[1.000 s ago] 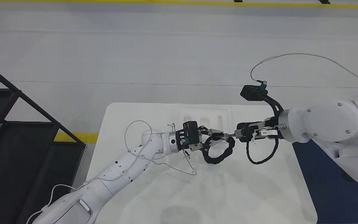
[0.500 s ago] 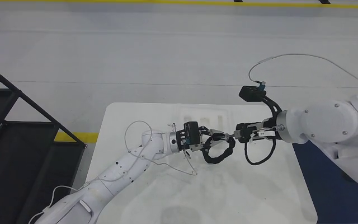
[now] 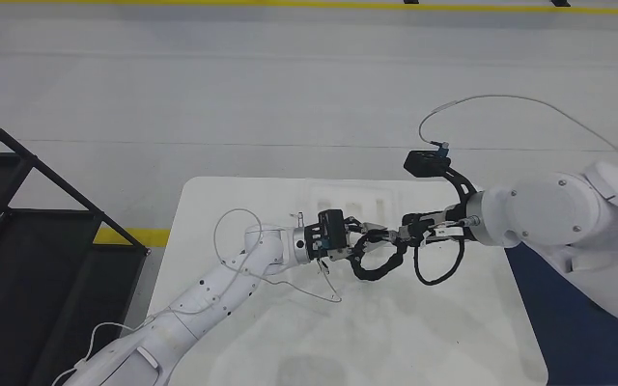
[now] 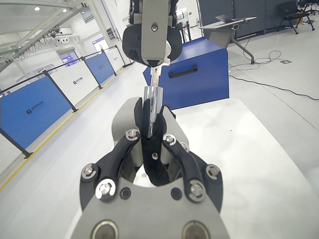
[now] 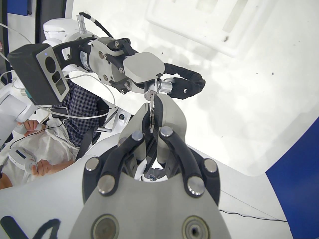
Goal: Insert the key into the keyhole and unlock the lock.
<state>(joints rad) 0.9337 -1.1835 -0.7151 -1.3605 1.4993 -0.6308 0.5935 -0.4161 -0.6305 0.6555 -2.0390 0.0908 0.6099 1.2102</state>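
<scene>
In the middle of the top view, over the white table (image 3: 463, 328), my left gripper (image 3: 358, 234) grips the lock (image 4: 152, 100) tight. My right gripper (image 3: 395, 234) pinches the key (image 4: 155, 77). I see the key's tip sitting in the lock's keyhole (image 5: 148, 95).

White desk (image 3: 463, 333) carries a white foam tray (image 5: 155, 13) with three rectangular recesses, near one desk edge. Blue cabinet (image 4: 206, 75) with a black handle sits just beside the desk. Black rack (image 3: 43, 280) stands off the opposite side, with a yellow floor strip (image 3: 126, 234) next to it.
</scene>
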